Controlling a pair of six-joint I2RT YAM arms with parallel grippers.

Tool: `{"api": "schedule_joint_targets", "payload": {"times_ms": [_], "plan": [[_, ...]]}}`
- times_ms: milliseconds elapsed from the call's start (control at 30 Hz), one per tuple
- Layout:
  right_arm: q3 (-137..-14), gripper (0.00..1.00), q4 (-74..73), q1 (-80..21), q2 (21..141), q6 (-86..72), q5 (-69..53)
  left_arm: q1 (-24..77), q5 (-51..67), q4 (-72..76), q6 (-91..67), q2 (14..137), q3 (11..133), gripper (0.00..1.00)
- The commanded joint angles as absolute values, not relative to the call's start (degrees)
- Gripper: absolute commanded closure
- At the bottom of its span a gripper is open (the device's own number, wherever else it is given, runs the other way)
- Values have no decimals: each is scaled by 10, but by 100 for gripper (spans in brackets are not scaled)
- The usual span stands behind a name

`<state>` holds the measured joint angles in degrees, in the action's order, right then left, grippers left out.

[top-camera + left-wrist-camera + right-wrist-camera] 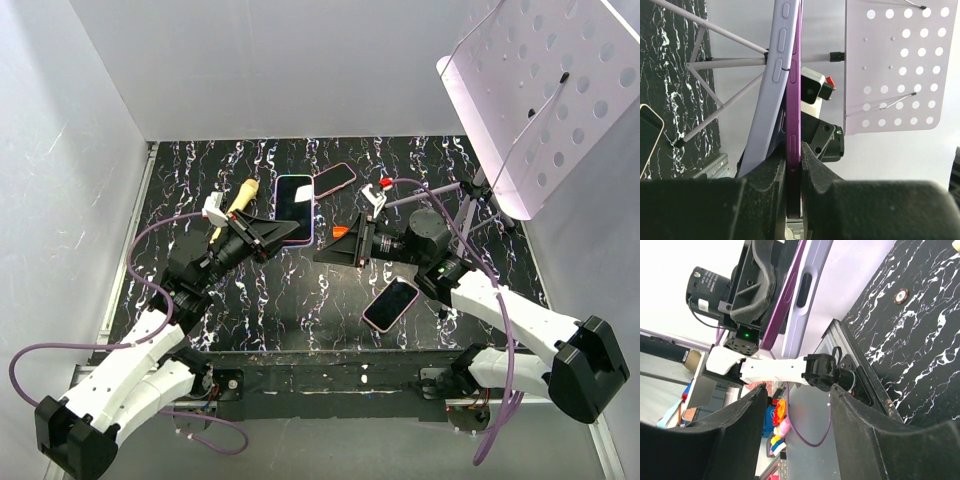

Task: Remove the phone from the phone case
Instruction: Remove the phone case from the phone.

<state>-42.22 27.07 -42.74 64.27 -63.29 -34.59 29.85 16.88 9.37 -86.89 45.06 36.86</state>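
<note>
Overhead, the left tool (272,236) holds the phone (293,205) above the desk (300,330). The phone's long axis runs away from the arm bases. The right tool (340,245) sits just to its right, near but not touching, so the phone lies to that tool's left.

From the left wrist, the fingers (771,175) are clamped on the phone's purple edge. The lavender phone case (774,80) splays away from it near the grip and meets it again further up.

From the right wrist, the right tool's jaws stand apart with nothing between them. Phone and case hang beyond them, edge-on. The right arm looks best placed to pull the case off sideways.
</note>
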Motion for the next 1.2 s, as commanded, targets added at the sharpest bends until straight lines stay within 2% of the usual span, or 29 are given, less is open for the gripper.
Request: {"api": "schedule_joint_targets", "payload": {"times_ms": [0, 167, 267, 400, 700, 900, 1067, 1100, 1167], "plan": [[-460, 41, 344, -431, 663, -642, -325, 299, 155, 141, -890, 423, 366, 100], [-492, 47, 358, -432, 698, -656, -323, 299, 165, 168, -907, 429, 353, 100], [-497, 53, 402, -431, 721, -678, -334, 299, 169, 182, -916, 430, 347, 100], [-503, 63, 393, -433, 743, -671, -330, 299, 170, 199, -925, 427, 339, 100], [-504, 60, 350, -435, 751, -645, -299, 299, 178, 207, -937, 424, 335, 100], [-521, 61, 341, -435, 763, -639, -284, 299, 190, 204, -941, 426, 334, 100], [-534, 75, 331, -432, 780, -622, -280, 299, 200, 198, -946, 426, 334, 100], [-540, 80, 319, -427, 782, -607, -280, 299, 202, 195, -945, 425, 334, 100], [-568, 96, 236, -413, 783, -554, -254, 299, 205, 185, -941, 424, 331, 100]]}}
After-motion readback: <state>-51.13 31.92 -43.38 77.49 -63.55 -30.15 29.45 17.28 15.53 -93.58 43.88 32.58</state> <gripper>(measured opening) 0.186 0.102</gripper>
